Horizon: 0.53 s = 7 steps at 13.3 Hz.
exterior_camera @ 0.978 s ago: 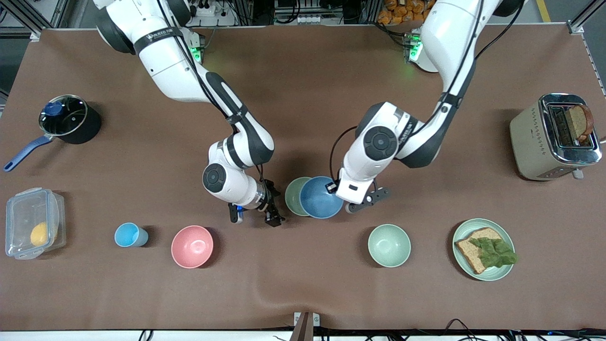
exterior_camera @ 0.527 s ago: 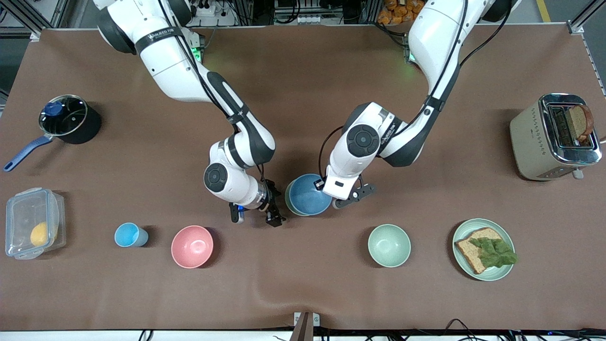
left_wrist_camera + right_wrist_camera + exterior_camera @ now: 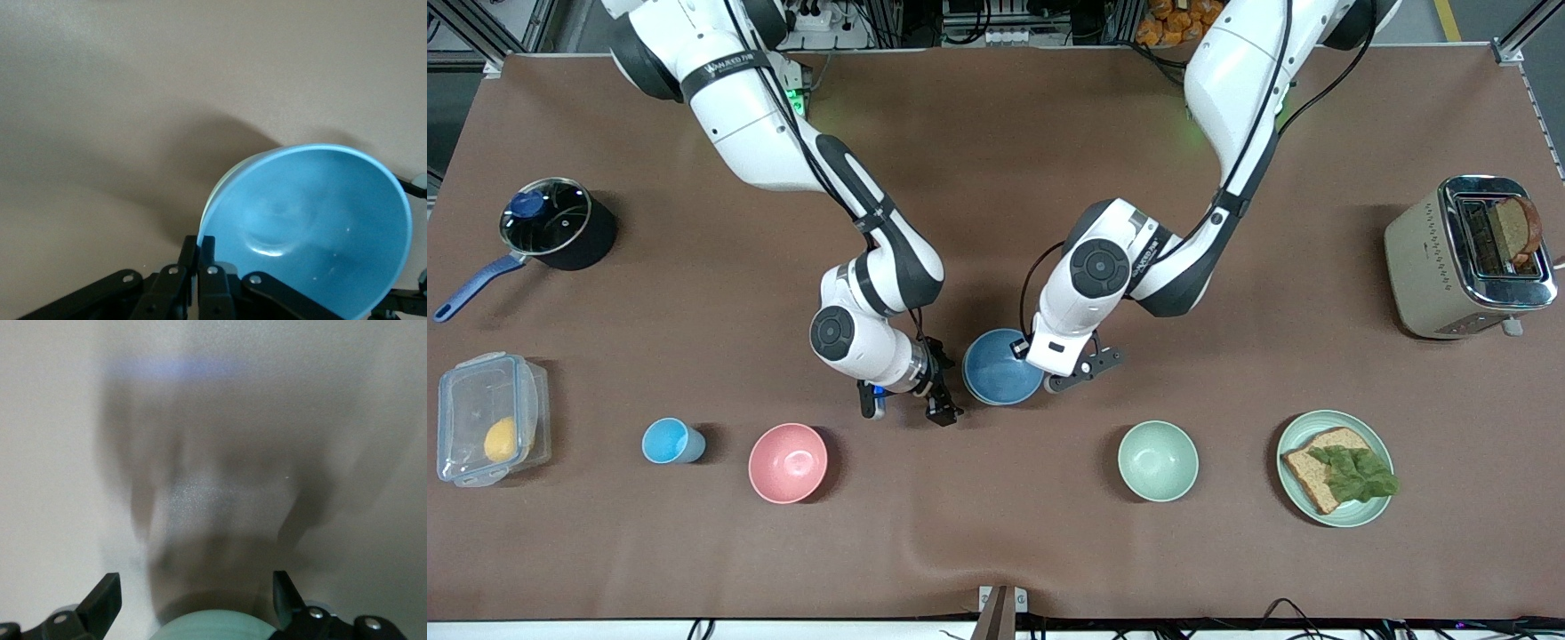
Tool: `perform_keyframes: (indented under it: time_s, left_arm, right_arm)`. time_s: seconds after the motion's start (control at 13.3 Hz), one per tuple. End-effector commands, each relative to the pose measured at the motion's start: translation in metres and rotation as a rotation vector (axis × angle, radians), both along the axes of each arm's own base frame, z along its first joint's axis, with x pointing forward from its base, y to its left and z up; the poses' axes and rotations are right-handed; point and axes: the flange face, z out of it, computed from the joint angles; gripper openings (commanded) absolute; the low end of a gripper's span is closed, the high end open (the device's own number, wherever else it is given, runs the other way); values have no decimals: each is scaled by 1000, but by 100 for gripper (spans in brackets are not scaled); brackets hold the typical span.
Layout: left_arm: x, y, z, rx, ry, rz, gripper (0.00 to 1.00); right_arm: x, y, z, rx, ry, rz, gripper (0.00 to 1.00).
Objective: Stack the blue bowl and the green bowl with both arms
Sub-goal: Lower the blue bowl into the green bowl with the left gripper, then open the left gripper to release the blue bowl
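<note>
1. In the front view's centre, the right gripper (image 3: 935, 391) hangs just beside the bowls, jaws wide apart and holding nothing.
2. The green bowl (image 3: 213, 628) is almost wholly covered by the blue bowl (image 3: 1000, 366) over it.
3. The left gripper (image 3: 1039, 356) is clamped on the blue bowl's rim.

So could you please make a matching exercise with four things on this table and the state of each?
Things:
1. blue bowl
2. toaster
3. plate
4. clear box

States:
A. holds a yellow fruit
B. has a slice of bread in its slot
C. gripped at the rim by the left gripper
D. carries bread topped with lettuce

Pairs: 1-C, 2-B, 3-D, 4-A
</note>
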Motion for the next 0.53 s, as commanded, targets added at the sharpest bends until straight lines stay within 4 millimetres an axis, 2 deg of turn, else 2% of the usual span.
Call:
perform_keyframes:
  time_s: [0.0, 0.45]
  left_arm:
    - [4, -6, -1, -25, -4, 24, 0]
    - [-2, -15, -21, -29, -4, 15, 0]
  right_arm:
    - [4, 6, -3, -17, -18, 0, 100]
    - [4, 7, -3, -18, -19, 3, 100]
